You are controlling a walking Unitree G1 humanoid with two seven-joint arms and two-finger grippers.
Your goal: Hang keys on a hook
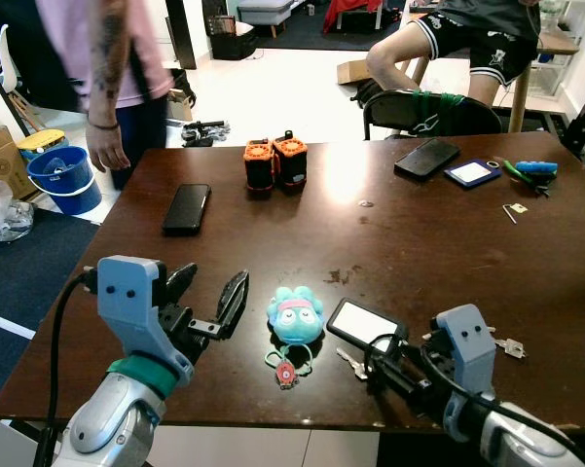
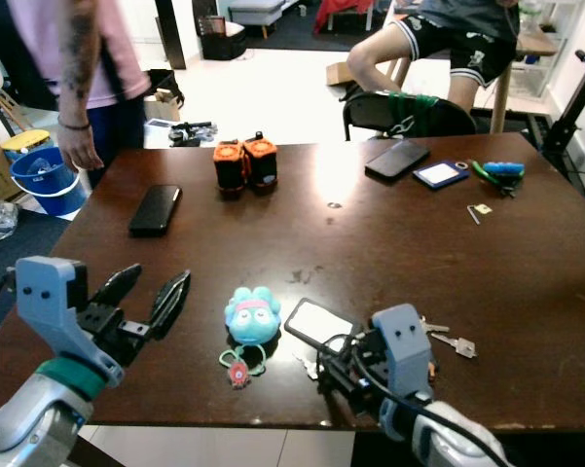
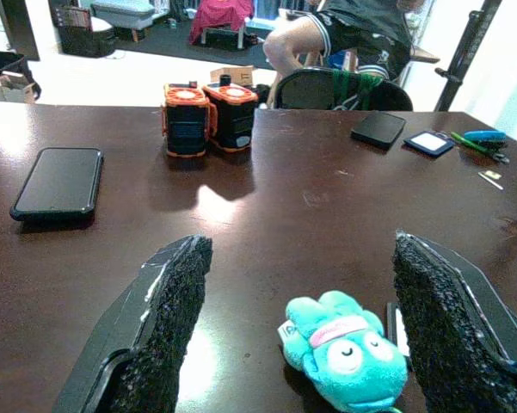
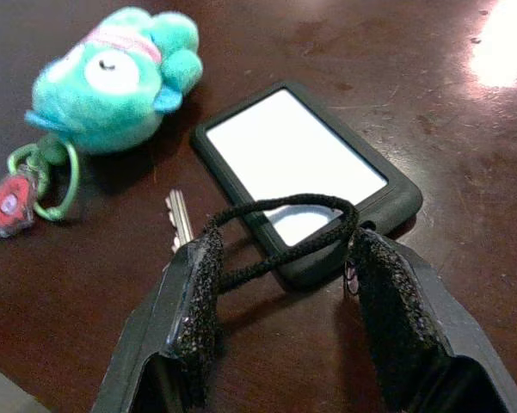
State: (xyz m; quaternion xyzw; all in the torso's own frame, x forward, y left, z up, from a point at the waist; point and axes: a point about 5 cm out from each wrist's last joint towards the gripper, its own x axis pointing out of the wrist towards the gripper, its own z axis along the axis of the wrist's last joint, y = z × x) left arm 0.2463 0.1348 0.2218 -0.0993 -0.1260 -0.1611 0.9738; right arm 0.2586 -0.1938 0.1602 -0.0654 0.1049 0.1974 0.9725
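A silver key [image 4: 179, 219] on a black cord loop [image 4: 284, 206] lies on the dark wooden table [image 1: 409, 243] near its front edge, tied to a black-framed white card holder [image 1: 363, 323]. My right gripper [image 4: 284, 249] is low over the table and open, one finger on each side of the cord loop. It also appears at the front right [image 1: 378, 373]. A teal plush keychain [image 1: 295, 316] with a small red tag [image 1: 287, 375] lies to the left of the card holder. My left gripper [image 1: 209, 302] hovers open to the left of the plush, holding nothing.
A second key [image 1: 511, 345] lies right of my right gripper. Farther back are a black phone [image 1: 187, 207], two orange-black battery packs [image 1: 274, 162], another phone [image 1: 426, 158] and a blue card [image 1: 472, 172]. A person [image 1: 117, 78] stands at the table's far left; another sits behind it [image 1: 457, 49].
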